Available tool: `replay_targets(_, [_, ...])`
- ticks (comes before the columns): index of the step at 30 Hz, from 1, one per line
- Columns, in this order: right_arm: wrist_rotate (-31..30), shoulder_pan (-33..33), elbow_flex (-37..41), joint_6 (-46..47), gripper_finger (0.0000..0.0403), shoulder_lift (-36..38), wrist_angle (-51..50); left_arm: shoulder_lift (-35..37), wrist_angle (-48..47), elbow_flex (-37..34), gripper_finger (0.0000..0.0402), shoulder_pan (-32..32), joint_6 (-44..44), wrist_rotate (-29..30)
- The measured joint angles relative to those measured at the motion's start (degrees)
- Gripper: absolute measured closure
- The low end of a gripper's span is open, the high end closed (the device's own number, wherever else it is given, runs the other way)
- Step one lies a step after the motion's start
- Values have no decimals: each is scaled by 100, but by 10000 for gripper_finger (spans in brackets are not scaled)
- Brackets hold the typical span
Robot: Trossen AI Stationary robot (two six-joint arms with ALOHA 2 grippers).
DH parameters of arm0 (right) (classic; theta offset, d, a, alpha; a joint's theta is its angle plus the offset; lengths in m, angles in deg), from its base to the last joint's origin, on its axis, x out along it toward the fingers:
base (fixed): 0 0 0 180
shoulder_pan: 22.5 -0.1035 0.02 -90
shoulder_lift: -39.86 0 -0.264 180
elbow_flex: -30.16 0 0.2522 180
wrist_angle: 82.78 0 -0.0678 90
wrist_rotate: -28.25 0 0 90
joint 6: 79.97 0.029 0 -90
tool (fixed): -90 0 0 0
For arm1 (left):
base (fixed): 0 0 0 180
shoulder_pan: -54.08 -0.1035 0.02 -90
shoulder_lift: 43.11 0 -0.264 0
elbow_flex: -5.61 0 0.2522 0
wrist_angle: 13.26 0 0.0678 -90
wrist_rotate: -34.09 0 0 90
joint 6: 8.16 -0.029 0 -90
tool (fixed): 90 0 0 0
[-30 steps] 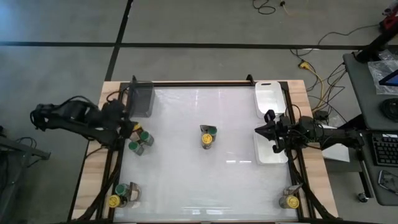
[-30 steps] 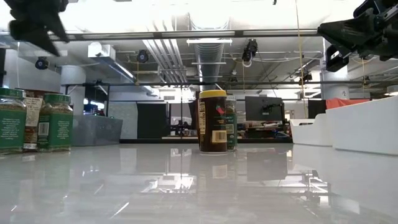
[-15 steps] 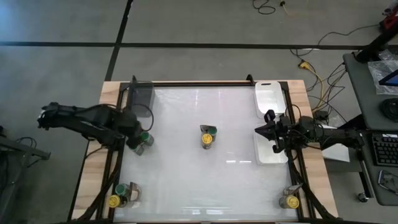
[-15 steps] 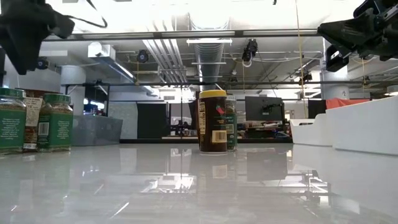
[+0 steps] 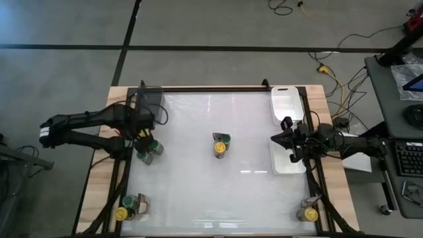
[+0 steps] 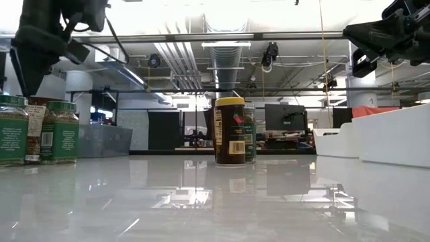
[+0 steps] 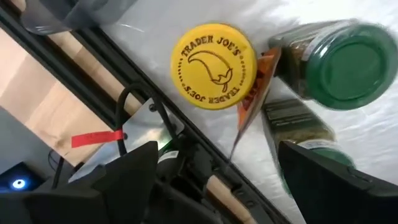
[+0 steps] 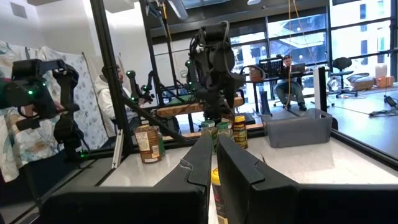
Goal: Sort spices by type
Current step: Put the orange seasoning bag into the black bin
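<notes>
Three spice jars stand together at the table's left: a yellow-lidded one [image 7: 214,65], a green-lidded one [image 7: 351,65] and another green one [image 7: 305,127]; in the high view this cluster [image 5: 148,148] sits near the left rail. My left gripper [image 7: 217,155] hangs open above it, pointing down and touching nothing. A yellow and a green jar [image 5: 221,143] stand at the table's middle. More jars stand at the near left corner [image 5: 129,209] and the near right corner [image 5: 306,213]. My right gripper [image 5: 276,140] waits shut over the right-hand trays.
A grey square bin [image 5: 151,104] stands at the far left corner, just beyond the cluster. Two white trays [image 5: 286,106] [image 5: 291,164] lie along the right edge. Black rails [image 7: 118,68] frame the table. A person shows in the room beyond.
My left gripper has sunk toward the left cluster of jars and tipped until it points straight down. It has stayed open. The jars have not moved.
</notes>
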Motion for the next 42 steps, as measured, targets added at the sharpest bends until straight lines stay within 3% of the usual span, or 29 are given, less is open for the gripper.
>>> replay_targets(8, [1, 0, 0, 0, 385, 0, -1, -41, 483, -475, 112, -18, -195, -361])
replay_targets(30, [0, -1, -1, 0, 385, 0, -2, -22, 749, -574, 391, -16, -416, -373])
replay_targets(36, [0, -1, 0, 0, 385, 0, 0, -1, 744, -574, 399, -16, -632, -433])
replay_targets(42, [1, 1, -1, 0, 385, 0, -2, 87, 646, -307, 401, -7, -795, -995])
